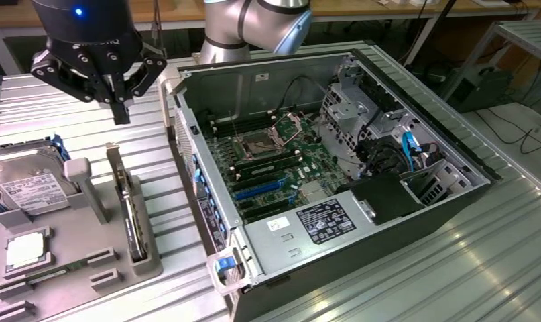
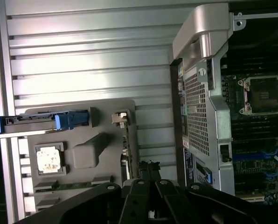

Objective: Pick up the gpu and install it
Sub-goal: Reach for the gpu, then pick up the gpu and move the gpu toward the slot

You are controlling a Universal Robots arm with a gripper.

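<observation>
Grey parts holder [image 1: 149, 261] sits closest, at the lower left of the exterior view. The gpu [image 1: 130, 215] stands on edge in its narrow slot with the silver bracket end toward the upper part of the frame, and the hard drive [image 1: 24, 188] and cpu chip [image 1: 24, 249] lie farther to the exterior view's left. At the upper left the gripper [image 1: 121, 113] hangs over the ribbed table [image 1: 74, 134], fingers pressed together on nothing, above the card and short of it. The open computer case [image 1: 252, 80] takes the centre and right, its motherboard [image 1: 279, 168] exposed. In the wrist view the gripper [image 2: 148, 169] points along the gpu [image 2: 126, 151], seen edge-on in the holder [image 2: 101, 105]. The reach for the card looks like the step in hand. Doing it well means parting the fingers before descending, centring over the thin upper edge, meeting the two flat faces rather than the bracket, and coming down plumb to avoid striking the slot walls.
</observation>
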